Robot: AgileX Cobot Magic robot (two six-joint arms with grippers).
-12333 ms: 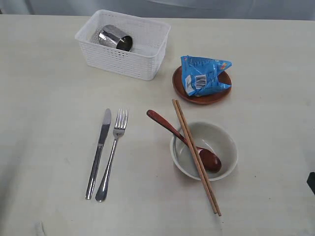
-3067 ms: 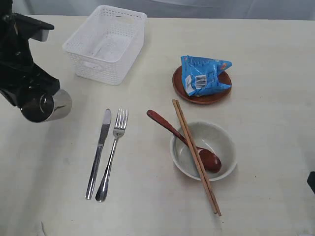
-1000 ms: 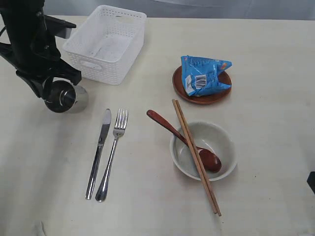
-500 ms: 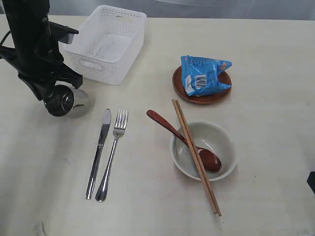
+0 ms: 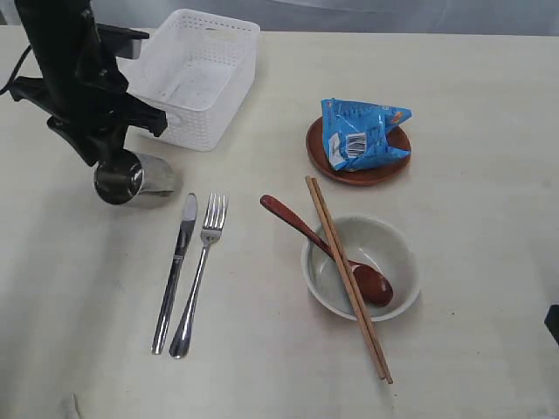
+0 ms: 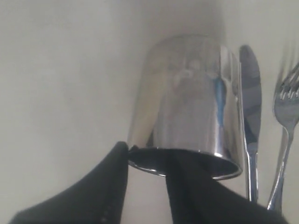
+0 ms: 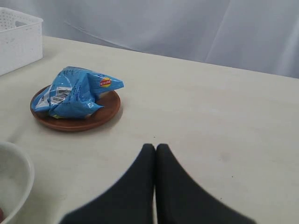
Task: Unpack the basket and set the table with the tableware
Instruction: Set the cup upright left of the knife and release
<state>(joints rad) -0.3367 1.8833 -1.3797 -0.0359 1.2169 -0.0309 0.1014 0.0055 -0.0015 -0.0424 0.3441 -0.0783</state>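
Note:
My left gripper (image 5: 112, 159) is shut on the rim of the small steel cup (image 5: 138, 179), one finger inside the mouth and one outside (image 6: 114, 163). The cup (image 6: 187, 102) is tilted almost onto its side, low over the table (image 5: 79, 288), just left of the knife (image 5: 177, 262) and fork (image 5: 200, 278). The white basket (image 5: 203, 131) behind it holds nothing that I can see. The pale bowl (image 5: 400, 295) carries the red-brown spoon (image 5: 300, 224) and chopsticks (image 5: 335, 251). My right gripper (image 7: 155, 147) is shut on nothing.
A blue snack packet (image 5: 360, 133) lies on the round brown plate (image 5: 351, 177), right of the basket. Both show in the right wrist view, packet (image 7: 74, 91) on plate (image 7: 106, 111), with the basket's corner (image 7: 18, 39) beyond.
The left arm carried the cup out of the white basket, toward the knife's tip, and lowered it. The cup's base now points right. The basket also shifted left and turned; nothing else moved.

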